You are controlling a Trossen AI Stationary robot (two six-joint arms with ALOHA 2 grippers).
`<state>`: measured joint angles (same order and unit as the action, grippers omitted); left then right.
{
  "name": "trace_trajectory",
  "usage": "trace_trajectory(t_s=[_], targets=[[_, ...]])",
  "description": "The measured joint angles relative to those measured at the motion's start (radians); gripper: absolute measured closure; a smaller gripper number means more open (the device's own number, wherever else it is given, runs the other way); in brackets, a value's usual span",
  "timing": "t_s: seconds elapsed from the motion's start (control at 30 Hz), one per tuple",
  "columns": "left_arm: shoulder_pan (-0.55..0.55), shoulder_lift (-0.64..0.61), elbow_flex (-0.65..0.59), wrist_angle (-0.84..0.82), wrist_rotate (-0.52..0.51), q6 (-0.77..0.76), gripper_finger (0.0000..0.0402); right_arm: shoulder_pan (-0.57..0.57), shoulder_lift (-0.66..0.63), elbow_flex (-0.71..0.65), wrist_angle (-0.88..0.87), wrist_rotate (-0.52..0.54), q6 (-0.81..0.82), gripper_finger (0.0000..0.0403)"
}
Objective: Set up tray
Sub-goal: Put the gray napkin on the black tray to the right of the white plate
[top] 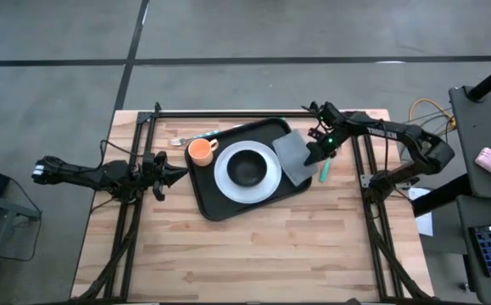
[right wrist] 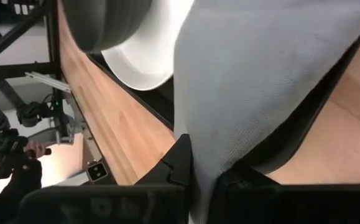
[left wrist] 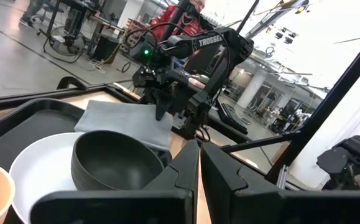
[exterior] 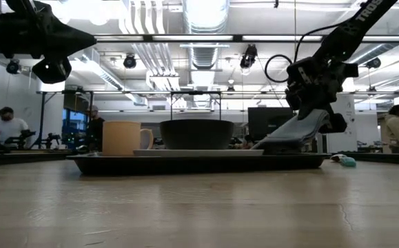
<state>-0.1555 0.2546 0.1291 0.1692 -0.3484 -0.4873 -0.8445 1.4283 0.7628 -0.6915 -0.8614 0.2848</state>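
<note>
Your right gripper (top: pixel 316 155) — jaws clamped on the grey cloth (top: pixel 293 156) — overhangs the tray (top: pixel 204 200) at its right rim, while your left gripper (top: pixel 180 175), jaws together, waits off its left.

Wooden tabletop (top: pixel 253 254), pale planks, black frame rails along its left, right and far edges. White plate (top: pixel 266 182) at centre, dark bowl (top: pixel 247 167) sitting in it. Orange mug (top: pixel 199 151) just left of the plate, handle pointing toward the far right. Grey folded cloth (top: pixel 292 155) right of the plate, its right edge lifted off the surface in the low view. Small teal object (top: pixel 323 172) lying on the wood just right of the cloth. People (exterior: pixel 7 125) in the room beyond.
</note>
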Motion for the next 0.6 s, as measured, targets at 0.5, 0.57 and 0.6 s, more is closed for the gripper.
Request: trace_trajectory(t_s=[0.5,0.57,0.6], targets=[[0.000,0.000,0.000,0.000,0.000,-0.005,0.0402,-0.001,-0.074,0.123,-0.009,0.183,-0.023,0.0214],[0.000,0.000,0.000,0.000,0.000,-0.005,0.0402,-0.001,-0.086,0.158,-0.006,0.218,-0.048,0.0200],[0.000,0.000,0.000,0.000,0.000,-0.005,0.0402,-0.001,-0.092,0.174,-0.007,0.235,-0.054,0.0196]])
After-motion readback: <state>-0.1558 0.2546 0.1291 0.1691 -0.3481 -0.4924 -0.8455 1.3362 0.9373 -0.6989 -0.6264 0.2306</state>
